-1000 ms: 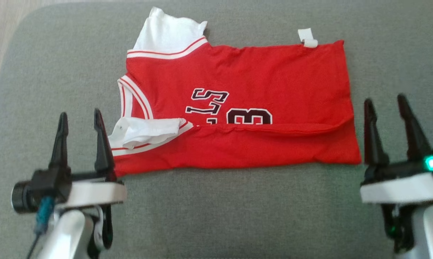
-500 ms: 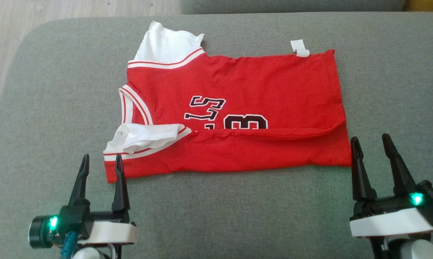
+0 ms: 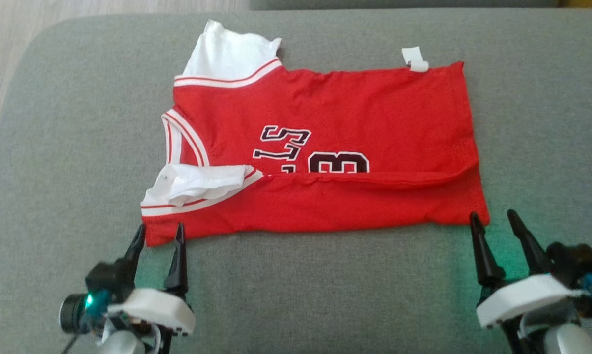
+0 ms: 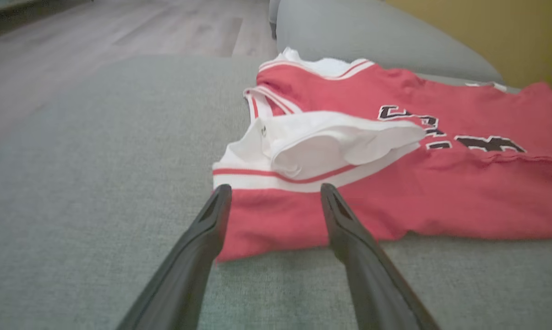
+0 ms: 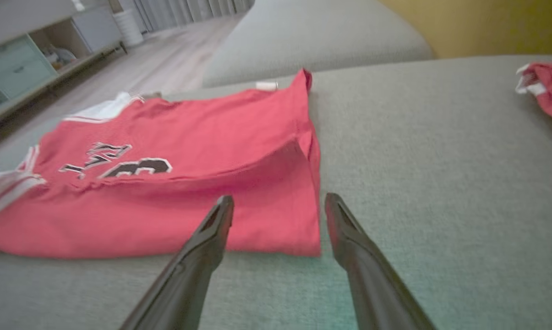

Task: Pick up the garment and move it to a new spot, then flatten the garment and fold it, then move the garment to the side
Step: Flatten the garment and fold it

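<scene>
**Folded red jersey on the grey cushion, a pincer at each near corner**

The garment, a red jersey with white and red trim and dark lettering outlined in white, lies spread across the middle of a grey cushion. Its neck and armholes point to the cushion's left edge and its hem to the right edge. The near long side has been turned up over the front, so a red flap runs the length of the jersey and covers the lower part of the printed number. At the left end of that flap a white piece of the lining or armhole is bunched and turned outward. At the far left corner of the garment another white part sticks out toward the cushion's far edge, and a small white label stands out of the far edge near the hem.

The left pincer sits at the garment's near left corner, its two dark fingers wide apart and nothing between their pads. In the left wrist view the left pincer points straight at that corner, with the red cloth showing between the tips; whether the tips touch the cloth I cannot tell.

The right pincer is at the near right corner, fingers likewise spread and empty. In the right wrist view the right pincer frames the corner of the hem.

Toward the cushion's right edge, well apart from the jersey, lies a second crumpled red and white cloth. A wooden floor shows beyond the cushion's left edge.
</scene>
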